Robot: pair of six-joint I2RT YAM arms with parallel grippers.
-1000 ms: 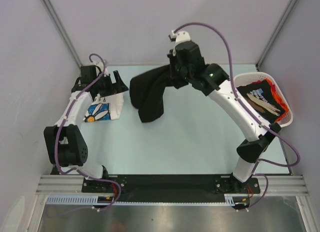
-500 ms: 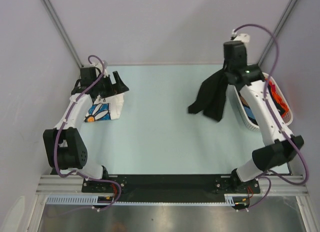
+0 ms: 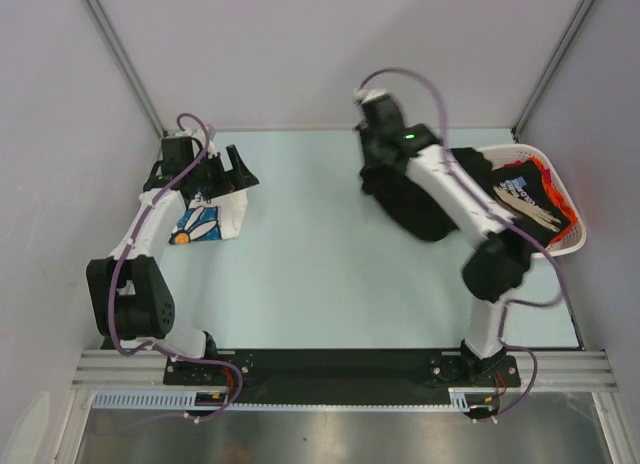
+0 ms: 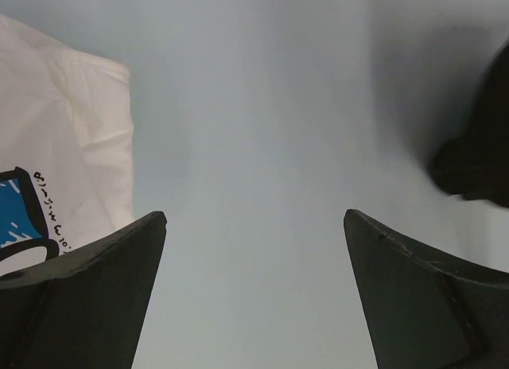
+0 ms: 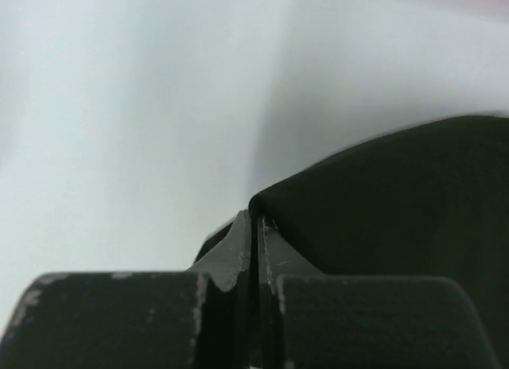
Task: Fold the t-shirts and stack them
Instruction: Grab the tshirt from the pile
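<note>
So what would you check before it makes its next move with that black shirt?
1. Right fingers shut on the black shirt: ok.
2. Black shirt spread flat for folding: not ok, it is bunched up.
3. Left fingers open and holding nothing: ok.
4. White flower shirt out of the way at the left: ok.
5. Bare table in the middle to lay the shirt on: ok.
6. Black shirt free of the basket: cannot tell, that edge is hidden.
</note>
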